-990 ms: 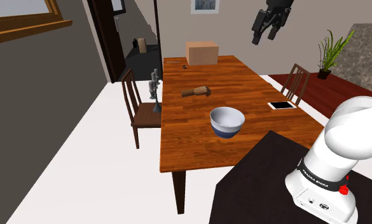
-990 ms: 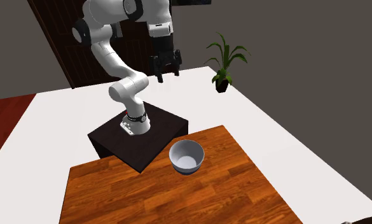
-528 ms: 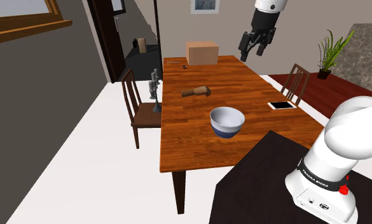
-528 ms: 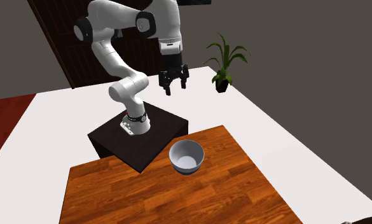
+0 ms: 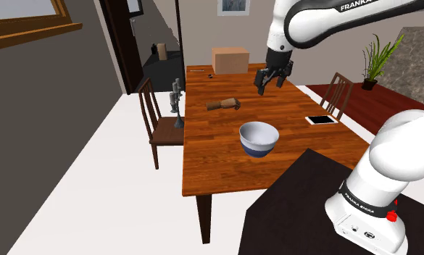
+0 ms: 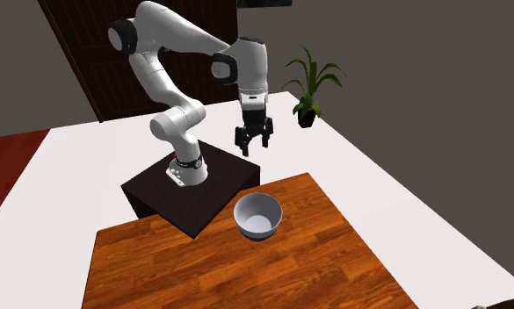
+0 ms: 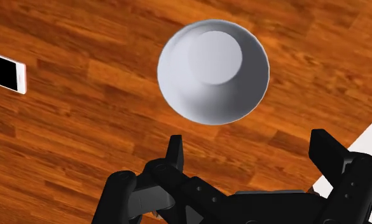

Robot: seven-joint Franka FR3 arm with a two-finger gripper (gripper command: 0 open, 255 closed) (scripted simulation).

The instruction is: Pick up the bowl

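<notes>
Shoulder view first: the bowl [image 5: 259,139] stands upright on the wooden table [image 5: 216,163], in the part of the tabletop nearest the dark stand [image 5: 297,214]. It is pale inside, with a blue band around its lower outside. The hand [image 5: 270,81] hangs in the air above the table, pointing downward, well apart from the bowl and touching nothing.

Further along the table lie a small brown object [image 5: 225,105] and, at the far end, a cardboard box [image 5: 230,59]. A flat white phone [image 5: 322,120] with a dark screen rests near the edge at this view's right. One wooden chair [image 5: 156,119] sits at the left side with a grey upright figure [image 5: 177,101] on its seat. Another chair [image 5: 337,90] sits at the right side, and a potted plant [image 5: 373,61] stands beyond it.

From the second exterior view, the bowl [image 6: 258,216] sits close to the table [image 6: 246,276] edge that faces the stand [image 6: 158,195], and the hand [image 6: 254,145] hovers higher up. The plant [image 6: 309,88] stands on the white floor behind.

Seen from the wrist view, the two black fingers [image 7: 173,149] of the hand [image 7: 249,145] are spread wide and hold nothing. The bowl [image 7: 213,70] lies on the table [image 7: 82,133] ahead of them, not between them, its grey hollow facing the camera. The phone [image 7: 5,71] lies well apart from the bowl.
</notes>
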